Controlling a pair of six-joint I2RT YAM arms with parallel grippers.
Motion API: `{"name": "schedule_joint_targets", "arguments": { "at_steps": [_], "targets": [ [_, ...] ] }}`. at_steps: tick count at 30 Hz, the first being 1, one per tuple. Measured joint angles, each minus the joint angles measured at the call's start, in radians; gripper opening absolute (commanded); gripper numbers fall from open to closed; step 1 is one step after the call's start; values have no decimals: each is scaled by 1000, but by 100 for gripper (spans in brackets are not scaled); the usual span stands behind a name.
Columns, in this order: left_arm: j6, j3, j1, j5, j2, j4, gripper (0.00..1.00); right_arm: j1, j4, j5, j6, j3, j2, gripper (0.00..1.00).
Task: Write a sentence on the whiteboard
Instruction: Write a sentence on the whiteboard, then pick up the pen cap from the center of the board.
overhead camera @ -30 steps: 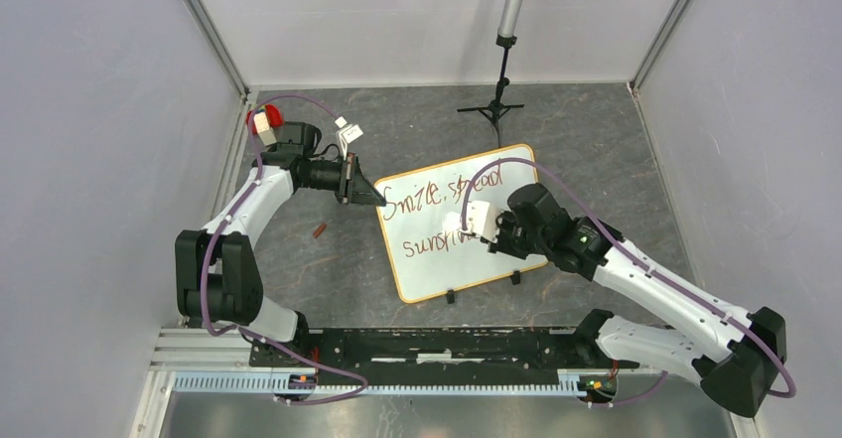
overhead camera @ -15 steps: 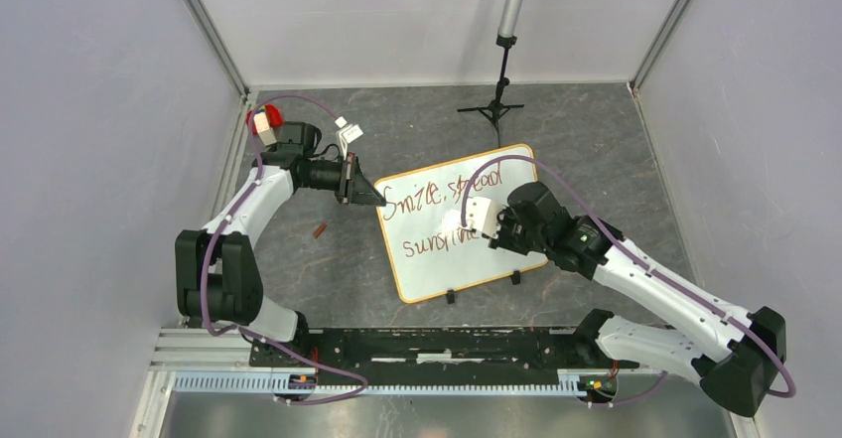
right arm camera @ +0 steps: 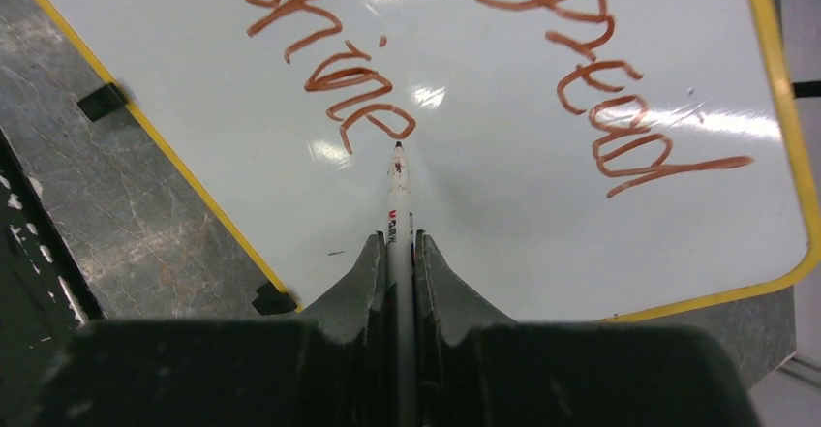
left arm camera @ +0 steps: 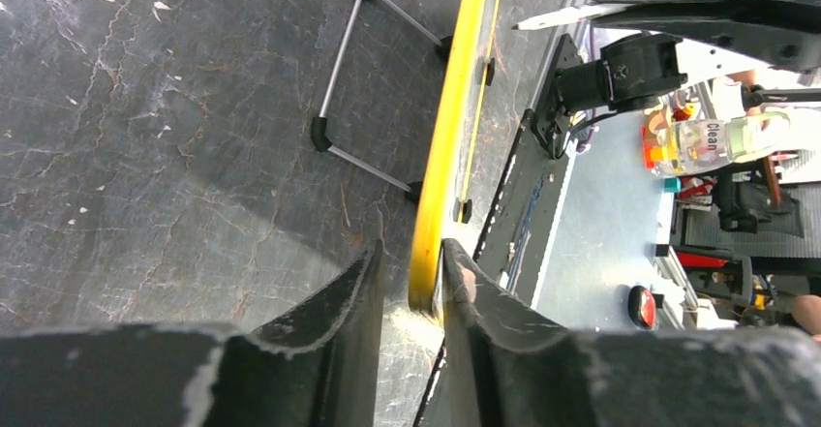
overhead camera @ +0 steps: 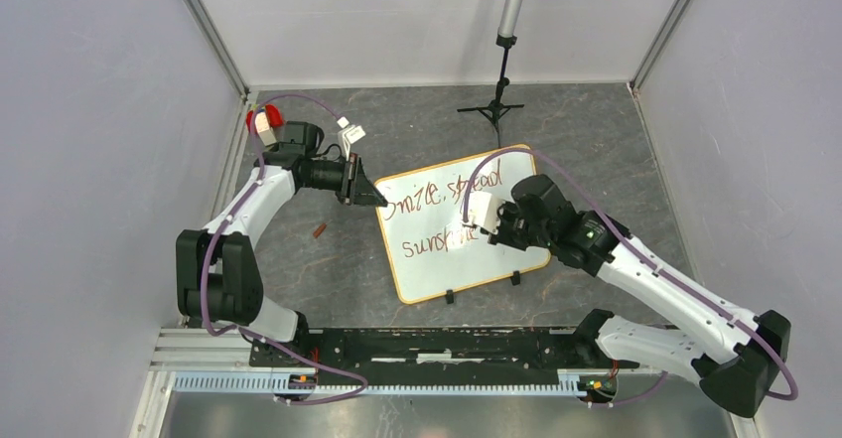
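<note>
The whiteboard (overhead camera: 459,264), yellow-framed, leans on the dark table. The sentence (overhead camera: 444,198) reads in red, roughly "Smile, spread sunshine". My left gripper (overhead camera: 378,200) is at the board's far left corner. In the left wrist view its jaws straddle the yellow frame (left arm camera: 451,127): the left gripper (left arm camera: 411,256) is slightly open, with a gap at one finger. My right gripper (overhead camera: 471,227) is shut on a white marker (right arm camera: 399,199). The marker's tip sits just past the last "e" of the sentence (right arm camera: 339,83) on the whiteboard (right arm camera: 503,224).
A black tripod stand (overhead camera: 493,108) holds a grey pole at the back. A small red-brown piece (overhead camera: 320,229) lies on the table left of the board. A wire easel leg (left arm camera: 339,88) props the board from behind. Grey walls close in on both sides.
The left jaws have parted a little around the board's corner. The right gripper with the marker has shifted slightly toward the far side, past the end of "sunshine".
</note>
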Motion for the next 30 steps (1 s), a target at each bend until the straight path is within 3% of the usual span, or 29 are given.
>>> {"name": "schedule_joint_targets", "arguments": {
  "at_steps": [4, 9, 12, 17, 21, 25, 30],
  "targets": [
    [-1, 6, -7, -29, -1, 4, 47, 0, -8, -50, -1, 59, -8, 0],
    [-13, 50, -7, -46, -2, -2, 67, 0, -7, -93, 3, 134, -7, 0],
    [-16, 108, 10, -53, -10, -21, 71, 0, -2, -114, 13, 170, 1, 0],
    [-9, 161, 172, -68, -90, -28, 70, -5, 10, -155, 45, 231, 46, 0],
    [119, 212, 349, -135, -109, -120, 66, -32, 16, -211, 81, 291, 104, 0],
    [307, 181, 378, -285, -107, -206, 63, -59, 23, -278, 114, 335, 146, 0],
    [484, 27, 374, -483, -70, -225, 59, -97, 37, -375, 159, 372, 191, 0]
  ]
}}
